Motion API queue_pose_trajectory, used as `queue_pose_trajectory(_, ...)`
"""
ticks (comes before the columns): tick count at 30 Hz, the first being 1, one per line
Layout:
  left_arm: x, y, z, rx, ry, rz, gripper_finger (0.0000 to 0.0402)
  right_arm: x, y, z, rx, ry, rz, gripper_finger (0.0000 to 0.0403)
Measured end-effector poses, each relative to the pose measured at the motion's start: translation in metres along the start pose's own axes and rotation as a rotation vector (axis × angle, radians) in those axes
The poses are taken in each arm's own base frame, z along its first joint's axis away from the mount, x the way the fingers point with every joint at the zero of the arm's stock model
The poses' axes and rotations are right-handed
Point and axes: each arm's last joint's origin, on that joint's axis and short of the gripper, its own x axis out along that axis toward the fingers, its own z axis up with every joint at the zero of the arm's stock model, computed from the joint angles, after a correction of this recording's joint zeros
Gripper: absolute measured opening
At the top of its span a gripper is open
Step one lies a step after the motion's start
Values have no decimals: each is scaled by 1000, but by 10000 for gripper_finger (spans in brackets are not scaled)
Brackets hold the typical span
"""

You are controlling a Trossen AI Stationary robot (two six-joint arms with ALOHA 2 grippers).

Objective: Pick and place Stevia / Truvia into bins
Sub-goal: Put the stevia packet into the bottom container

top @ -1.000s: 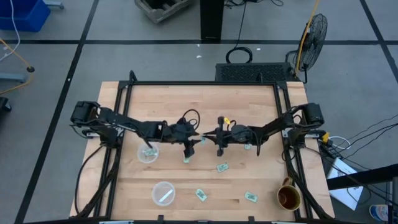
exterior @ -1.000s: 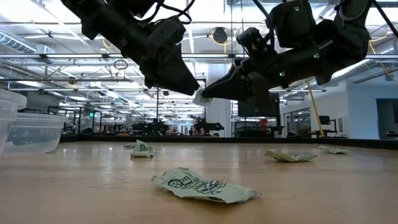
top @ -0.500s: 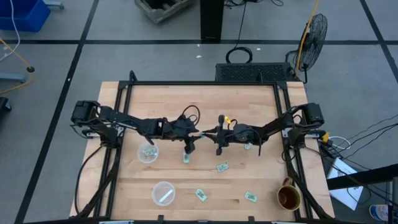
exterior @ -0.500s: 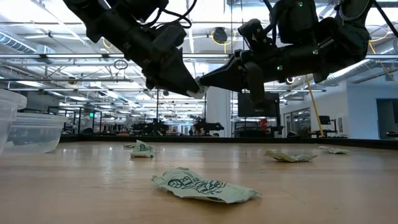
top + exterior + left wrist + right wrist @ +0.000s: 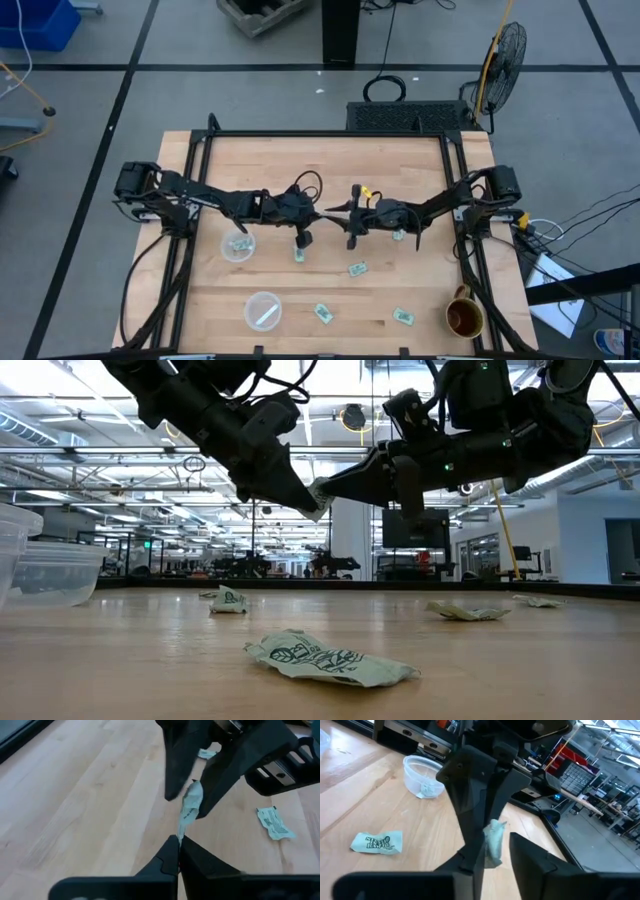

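Above the middle of the wooden table, both arms are brought tip to tip, with one sachet suspended between them, well clear of the wood. The left gripper is pressed together on the lower edge of that sachet, while the right gripper is seen with its fingers parted on either side of the packet, no firm hold being evident there; a hand-over is judged to be in progress.

One bin sits just beside the left arm with a packet already inside it, and a second bin stands nearer the front edge. A brown mug occupies the front right corner.

Loose packets are scattered flat across the front of the table, and one crumpled packet lies closest in the low view.

Each sachet is judged to be very light, thin and limp. It is likely to crease or swing when pinched, and could slip from smooth fingers. A hold well in from the edge, across the flat faces, is advised.
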Motion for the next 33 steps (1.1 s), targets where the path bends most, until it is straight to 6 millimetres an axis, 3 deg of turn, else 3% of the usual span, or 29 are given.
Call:
queue_pose_trajectory(9,-16,-24,-18,142,199,-183,9,-1,0,-1,0,57,-108,154)
queue_pose_trajectory(14,-49,-46,-25,196,286,-244,7,-1,1,0,-4,57,-101,166)
queue_pose_trajectory(17,-73,-66,-22,189,250,-344,6,-1,1,0,1,58,-102,167)
queue_pose_trajectory(20,-96,-88,-22,89,241,-490,4,-1,1,-1,3,65,-103,165)
queue_pose_trajectory(24,-115,-118,-39,-16,347,-578,7,-1,0,-1,4,66,-103,167)
queue_pose_trajectory(33,-106,-153,-90,-225,570,-394,17,-1,1,-1,-2,68,-102,167)
